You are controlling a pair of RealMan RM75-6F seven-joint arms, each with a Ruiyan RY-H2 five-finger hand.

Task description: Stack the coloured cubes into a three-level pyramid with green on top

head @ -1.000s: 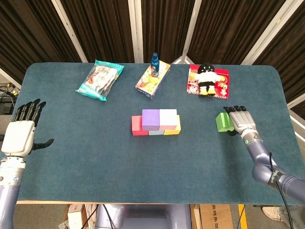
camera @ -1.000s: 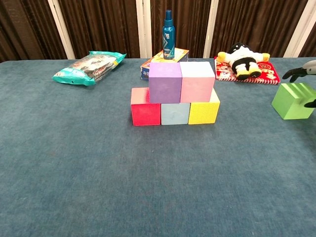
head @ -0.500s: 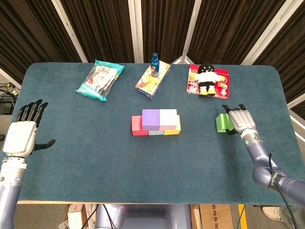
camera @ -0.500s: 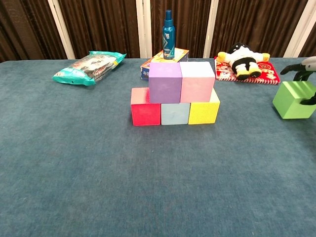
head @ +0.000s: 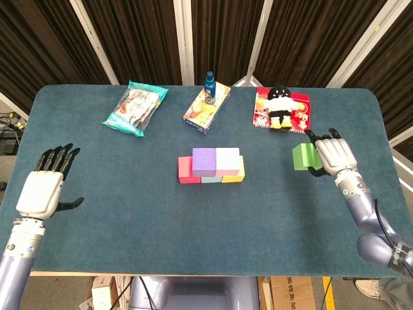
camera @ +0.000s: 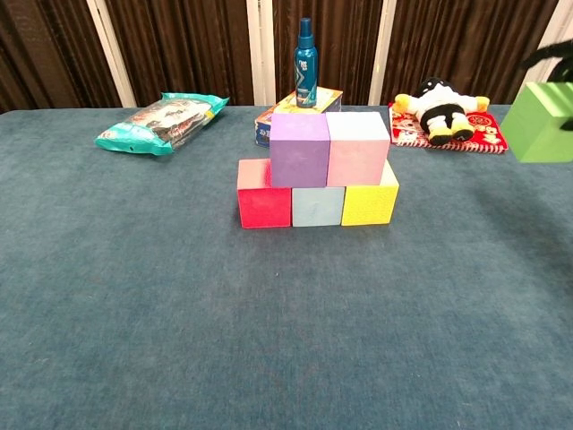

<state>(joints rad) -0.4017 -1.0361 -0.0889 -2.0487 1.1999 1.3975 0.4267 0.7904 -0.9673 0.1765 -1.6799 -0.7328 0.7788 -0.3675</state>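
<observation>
1. Teal felt covers the worktop (head: 129,213), and at its left edge my left robot hand (head: 42,191) hovers with fingers spread and nothing in it.
2. Moving right, a crinkly snack bag (head: 135,108) lies near the far edge, then a flat printed box (head: 206,108) with a blue spray bottle (camera: 305,63) standing on it.
3. At the middle stand two finished levels: a red cube (camera: 263,193), a pale blue cube (camera: 317,205) and a yellow cube (camera: 370,203) in a touching row, with a purple cube (camera: 299,150) and a pink cube (camera: 357,149) side by side on top.
4. Further right a black-and-white plush toy (head: 279,106) lies on a red packet (head: 298,111).
5. At the far right my right robot hand (head: 333,157) grips the green cube (camera: 547,121), which the chest view shows clear of the cloth, well apart from the stack.
6. I judge this the last step, carrying the capstone over. The next move calls for bringing the green cube above the seam between purple and pink, squaring it, and setting it down gently so neither upper cube is nudged.
7. Behind the worktop hang dark pleated curtains (head: 142,39) crossed by pale struts; cartons show on the floor below the near edge.
</observation>
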